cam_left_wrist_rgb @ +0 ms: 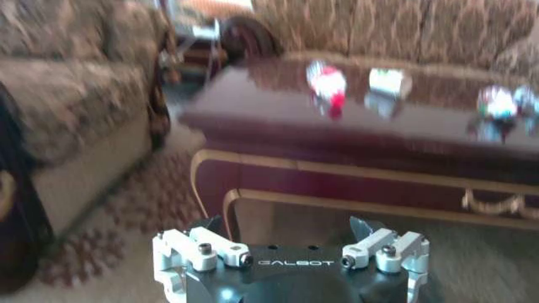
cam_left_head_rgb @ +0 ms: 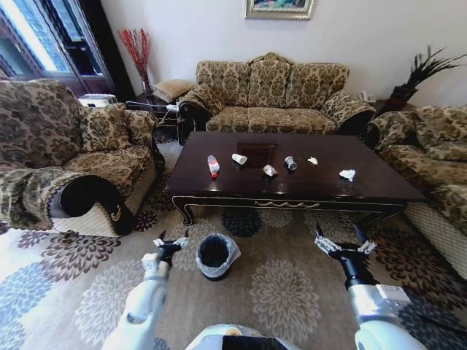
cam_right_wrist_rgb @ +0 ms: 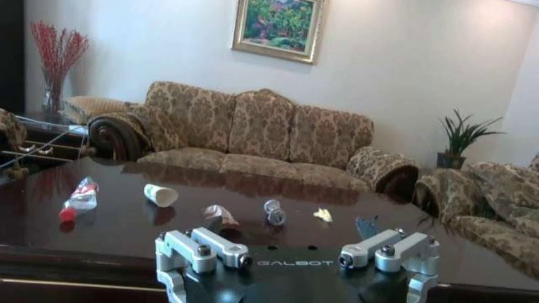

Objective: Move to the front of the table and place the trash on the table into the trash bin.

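The dark brown table (cam_left_head_rgb: 372,188) stands ahead of me on the carpet. Trash lies across its top: a red-capped bottle (cam_left_head_rgb: 213,165), a white paper cup (cam_left_head_rgb: 239,158), a crumpled wrapper (cam_left_head_rgb: 270,170), a small clear cup (cam_left_head_rgb: 290,162), a small scrap (cam_left_head_rgb: 312,160) and a white tissue (cam_left_head_rgb: 347,174). The black trash bin (cam_left_head_rgb: 216,255) with its white bag sits on the floor in front of the table. My left gripper (cam_left_head_rgb: 170,243) hangs open just left of the bin. My right gripper (cam_left_head_rgb: 341,240) is open, short of the table's front edge. The right wrist view shows the bottle (cam_right_wrist_rgb: 80,197) and paper cup (cam_right_wrist_rgb: 160,194).
Patterned sofas surround the table: an armchair (cam_left_head_rgb: 80,160) at the left, a three-seater (cam_left_head_rgb: 270,95) behind, another sofa (cam_left_head_rgb: 430,146) at the right. Floral carpet (cam_left_head_rgb: 284,299) lies open between me and the table. A side table (cam_left_head_rgb: 157,106) stands in the far left corner.
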You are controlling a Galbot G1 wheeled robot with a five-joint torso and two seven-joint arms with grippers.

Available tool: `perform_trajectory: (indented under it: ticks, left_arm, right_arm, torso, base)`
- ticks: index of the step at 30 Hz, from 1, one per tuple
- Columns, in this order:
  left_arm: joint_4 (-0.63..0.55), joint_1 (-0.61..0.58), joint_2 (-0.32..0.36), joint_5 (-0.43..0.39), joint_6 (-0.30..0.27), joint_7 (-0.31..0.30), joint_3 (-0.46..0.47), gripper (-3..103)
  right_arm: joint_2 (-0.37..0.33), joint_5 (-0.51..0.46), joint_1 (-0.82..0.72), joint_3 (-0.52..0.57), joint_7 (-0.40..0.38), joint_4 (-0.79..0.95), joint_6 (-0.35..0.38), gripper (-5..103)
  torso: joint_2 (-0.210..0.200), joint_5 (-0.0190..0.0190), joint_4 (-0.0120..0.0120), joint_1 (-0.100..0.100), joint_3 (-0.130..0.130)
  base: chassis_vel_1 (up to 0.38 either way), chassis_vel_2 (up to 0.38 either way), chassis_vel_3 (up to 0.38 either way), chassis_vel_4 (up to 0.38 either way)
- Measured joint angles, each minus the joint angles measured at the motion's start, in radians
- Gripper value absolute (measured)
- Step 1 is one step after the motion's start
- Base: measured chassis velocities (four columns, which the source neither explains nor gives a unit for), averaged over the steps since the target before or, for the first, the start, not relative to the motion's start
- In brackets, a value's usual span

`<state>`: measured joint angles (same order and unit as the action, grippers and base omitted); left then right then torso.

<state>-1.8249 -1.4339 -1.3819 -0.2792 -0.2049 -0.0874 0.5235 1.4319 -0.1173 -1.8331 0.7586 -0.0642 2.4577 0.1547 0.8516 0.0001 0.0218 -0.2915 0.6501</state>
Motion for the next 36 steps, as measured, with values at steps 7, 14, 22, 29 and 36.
perform_trajectory:
  ticks: [7,14,22,29,36]
  left_arm:
    - [0.249,0.122,-0.019,0.0,0.002,-0.014,-0.109,100]
    - [0.498,0.281,-0.025,-0.001,0.026,-0.006,-0.143,100]
    - [0.741,0.451,-0.036,-0.006,0.044,0.016,-0.141,100]
    - [0.92,0.532,-0.067,0.024,0.052,0.039,-0.133,100]
    - [0.981,0.542,-0.079,0.033,0.055,0.067,-0.107,100]
  right_arm:
    - [0.008,0.007,-0.019,0.009,-0.017,0.013,0.0,100]
    - [0.025,0.021,-0.045,0.018,-0.033,0.011,-0.007,100]
    - [0.033,0.027,-0.056,0.029,-0.046,0.012,-0.014,100]
    - [0.037,0.029,-0.064,0.043,-0.051,0.016,-0.02,100]
    - [0.03,0.025,-0.06,0.052,-0.055,0.02,-0.018,100]
  torso:
    - [0.0,-0.0002,0.0001,0.0,0.0]
    - [0.0,0.0,0.0,0.0,0.0]
    - [0.0,0.0001,-0.0001,0.0,0.0]
    - [0.0,-0.0001,0.0,0.0,0.0]
    - [0.0,0.0,0.0001,0.0,0.0]
  base:
    - [0.0,0.0,0.0,0.0]
    - [0.0,0.0,0.0,0.0]
    - [0.0,0.0,0.0,0.0]
    - [0.0,0.0,0.0,0.0]
    - [0.0,0.0,0.0,0.0]
